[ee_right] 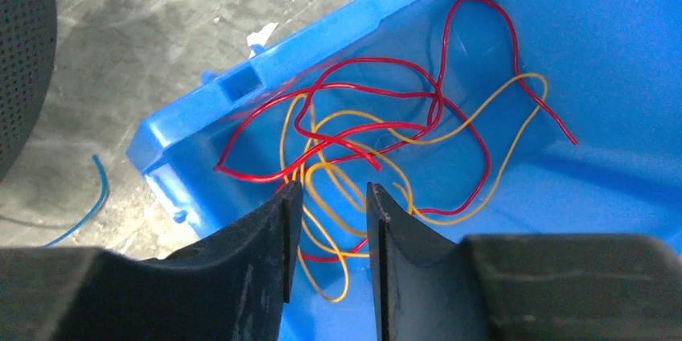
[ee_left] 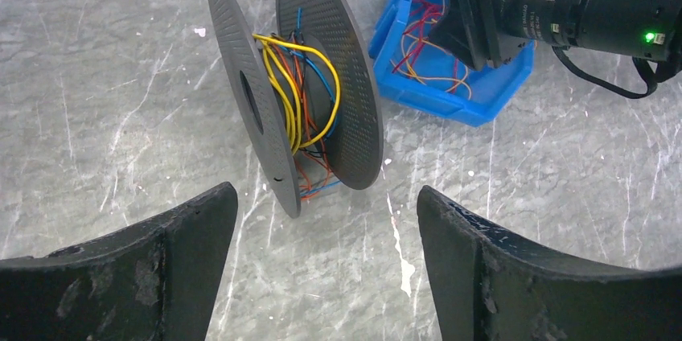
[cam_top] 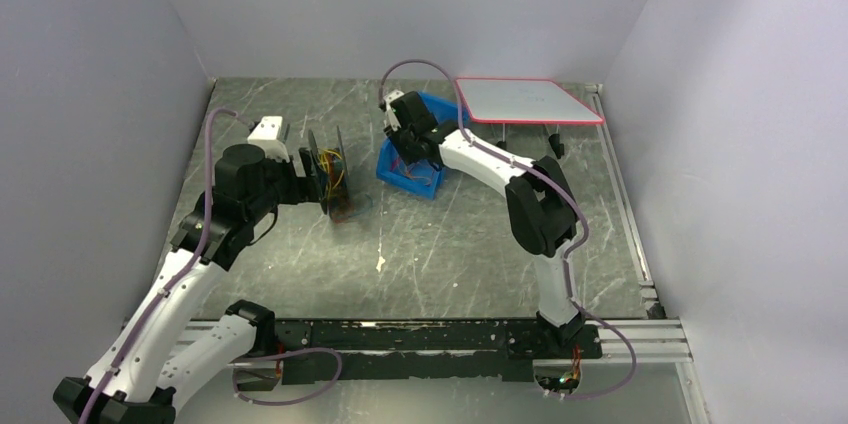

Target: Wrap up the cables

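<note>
While the left gripper (cam_top: 310,180) is facing an upright spool (cam_top: 333,174) on the table (cam_top: 450,244) in the overhead view, the right gripper (cam_top: 408,159) is hanging in a blue bin (cam_top: 392,174) farther right. Left wrist view: the jaws are standing wide open, holding nothing; yellow, orange and blue cables (ee_left: 293,112) are looping round the spool's core. Right wrist view: the jaws are standing narrowly apart, orange strands lying between them unclamped; red and orange cables (ee_right: 354,136) are lying tangled in the bin.
</note>
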{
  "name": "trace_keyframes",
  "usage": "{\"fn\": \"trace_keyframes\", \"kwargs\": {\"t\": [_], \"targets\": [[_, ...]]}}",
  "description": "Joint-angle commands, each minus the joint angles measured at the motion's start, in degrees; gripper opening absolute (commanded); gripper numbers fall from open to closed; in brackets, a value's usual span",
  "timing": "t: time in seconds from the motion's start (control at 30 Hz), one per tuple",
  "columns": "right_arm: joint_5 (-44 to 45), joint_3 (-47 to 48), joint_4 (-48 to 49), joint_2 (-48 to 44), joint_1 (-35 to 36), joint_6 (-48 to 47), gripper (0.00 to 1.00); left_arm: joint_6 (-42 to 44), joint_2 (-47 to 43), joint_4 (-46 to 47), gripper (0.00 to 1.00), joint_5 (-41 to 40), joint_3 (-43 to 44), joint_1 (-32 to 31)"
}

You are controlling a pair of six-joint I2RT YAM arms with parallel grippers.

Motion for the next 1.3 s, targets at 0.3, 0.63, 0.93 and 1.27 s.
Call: {"fn": "trace_keyframes", "kwargs": {"t": [0.3, 0.63, 0.93, 1.27], "targets": [[2.89, 1.36, 3.49, -0.62, -0.9, 1.37, 0.08, -1.18, 0.33, 0.67, 0.88, -3.09, 0.54, -0.37], [7.73, -2.45, 6.15, -11.35, -0.88, 2.94, 0.0, -1.71, 0.37, 1.5, 0.89, -1.86, 0.13, -0.36], [10.49, -0.3, 6.92, -22.67, -0.9, 5.29, 0.0, -6.74, 1.4, 2.8, 1.0, -3.56, -0.02, -0.37], [7.41, 6.28, 7.91, -31.29, -0.71, 6.88, 0.0, -3.99, 0.43, 4.72, 1.0, 2.95, -0.71, -0.35]]}}
